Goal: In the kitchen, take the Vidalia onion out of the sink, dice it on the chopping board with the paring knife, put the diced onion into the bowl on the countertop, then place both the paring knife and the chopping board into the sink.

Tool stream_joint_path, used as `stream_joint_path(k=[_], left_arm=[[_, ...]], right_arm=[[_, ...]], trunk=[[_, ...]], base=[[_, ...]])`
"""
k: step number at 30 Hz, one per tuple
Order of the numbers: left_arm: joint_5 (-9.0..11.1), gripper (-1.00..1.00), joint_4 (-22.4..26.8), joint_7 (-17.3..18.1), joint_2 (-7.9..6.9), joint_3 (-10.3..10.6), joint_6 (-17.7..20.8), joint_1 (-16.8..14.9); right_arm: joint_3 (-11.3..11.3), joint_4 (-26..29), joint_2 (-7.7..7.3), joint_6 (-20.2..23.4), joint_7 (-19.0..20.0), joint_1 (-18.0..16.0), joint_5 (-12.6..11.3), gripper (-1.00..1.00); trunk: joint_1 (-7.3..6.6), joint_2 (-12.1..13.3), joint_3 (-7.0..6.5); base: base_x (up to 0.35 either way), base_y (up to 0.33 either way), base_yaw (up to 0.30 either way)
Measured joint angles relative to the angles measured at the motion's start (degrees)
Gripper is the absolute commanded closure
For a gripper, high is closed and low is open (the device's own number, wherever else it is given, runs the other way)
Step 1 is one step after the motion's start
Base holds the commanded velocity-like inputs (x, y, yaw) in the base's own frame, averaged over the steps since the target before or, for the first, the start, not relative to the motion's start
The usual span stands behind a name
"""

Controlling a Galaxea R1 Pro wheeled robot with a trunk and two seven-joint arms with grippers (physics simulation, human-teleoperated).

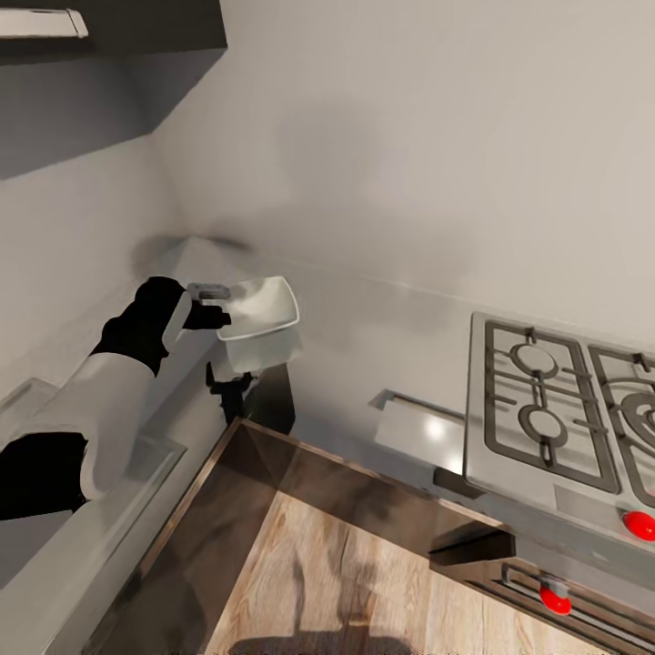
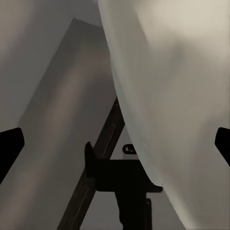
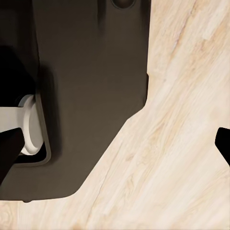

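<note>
The white square bowl (image 1: pixel 262 314) rests near the end of the glossy grey countertop (image 1: pixel 196 264), its reflection beneath it. My left gripper (image 1: pixel 216 305) is at the bowl's near rim, fingers spread to either side of that rim. Seen from the left wrist, the bowl (image 2: pixel 167 86) looms large and pale, with the left gripper (image 2: pixel 115 148) open. My right gripper (image 3: pixel 115 148) hangs open above the wooden floor (image 3: pixel 182 143), beside my dark base (image 3: pixel 91 96). The sink's rim (image 1: pixel 168 450) lies under my left forearm. The Vidalia onion, chopping board and paring knife are out of view.
The black reflection of my left gripper shows in the countertop, just below the bowl. A gas hob (image 1: pixel 555 409) with red knobs (image 1: pixel 639 525) fills the right side. Wooden floor (image 1: pixel 364 582) lies between the counters. A wall cabinet (image 1: pixel 109 36) hangs at upper left.
</note>
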State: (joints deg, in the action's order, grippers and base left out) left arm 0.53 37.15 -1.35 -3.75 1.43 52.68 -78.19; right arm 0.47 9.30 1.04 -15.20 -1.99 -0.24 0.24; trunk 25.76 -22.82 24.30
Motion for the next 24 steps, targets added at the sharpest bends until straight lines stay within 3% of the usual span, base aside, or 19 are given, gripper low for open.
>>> stream_joint_path(k=[24], left_arm=[[0.0, -1.0, -0.1, 0.0, 0.35, 0.0, 0.0, 0.0]], right_arm=[[0.0, 0.0, 0.0, 0.0, 0.0, 0.0, 0.0, -1.0]], trunk=[[0.0, 0.0, 1.91]], base=[[0.0, 0.0, 0.0]])
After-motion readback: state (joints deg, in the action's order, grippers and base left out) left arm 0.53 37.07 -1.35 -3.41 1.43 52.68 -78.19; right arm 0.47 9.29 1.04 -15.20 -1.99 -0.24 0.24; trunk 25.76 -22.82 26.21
